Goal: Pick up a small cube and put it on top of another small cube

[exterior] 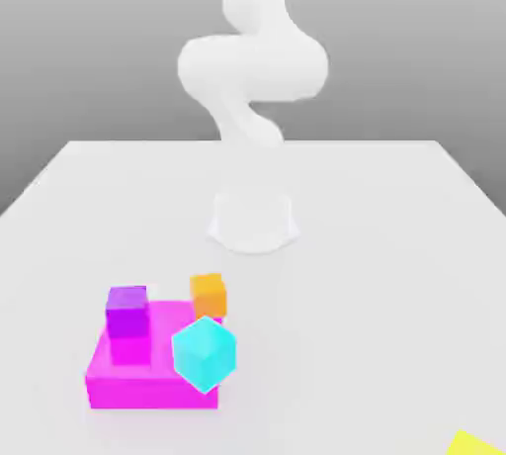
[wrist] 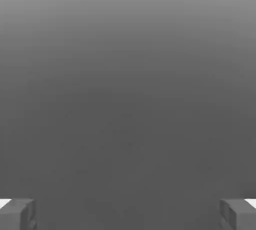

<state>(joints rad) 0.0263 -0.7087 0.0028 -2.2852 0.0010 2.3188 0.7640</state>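
The small yellow cube (exterior: 472, 443) shows just a corner at the bottom edge on the exterior view's right. The small orange cube (exterior: 209, 295) stands on a flat magenta block. In the hand view my gripper (wrist: 128, 215) is open; its two grey fingertips (wrist: 18, 214) stand far apart with nothing between them, against a plain grey background. The white arm (exterior: 252, 67) rises from its base at the table's middle and leaves the picture at the top.
A flat magenta block (exterior: 133, 379) lies at the front on the exterior view's left, with a small purple cube (exterior: 126, 310) on it. A larger cyan cube (exterior: 205, 352), turned corner-on, sits at the block's right end. The arm's round base (exterior: 253, 221) stands mid-table.
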